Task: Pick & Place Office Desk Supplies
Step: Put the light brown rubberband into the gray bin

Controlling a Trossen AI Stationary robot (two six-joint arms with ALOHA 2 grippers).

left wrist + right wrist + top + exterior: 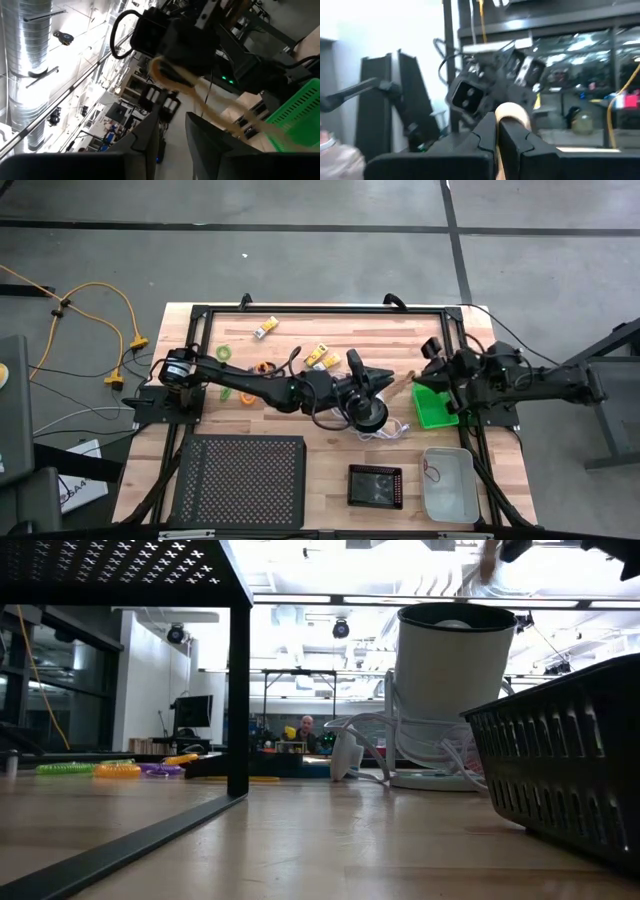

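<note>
Between green tray (434, 406) and left gripper (392, 385) (fingers parted): tan loop (512, 113), soft, stretchy; pinched by right gripper (496, 131); grasp mid-band.

Grey concrete floor (300, 260) around my worktop, dark seam lines crossing it. Orange cable (105, 305) trailing over floor off left side. Worktop (330, 455) of pale wood planks, black frame round edges. Beyond worktop: bright strip lights (340, 600) on white ceiling, dark monitor (192, 712) on far bench, black posts and shelving. Silver ribbed air duct (30, 60) running overhead. Person (306, 726) far back in room, too small for detail.
</note>
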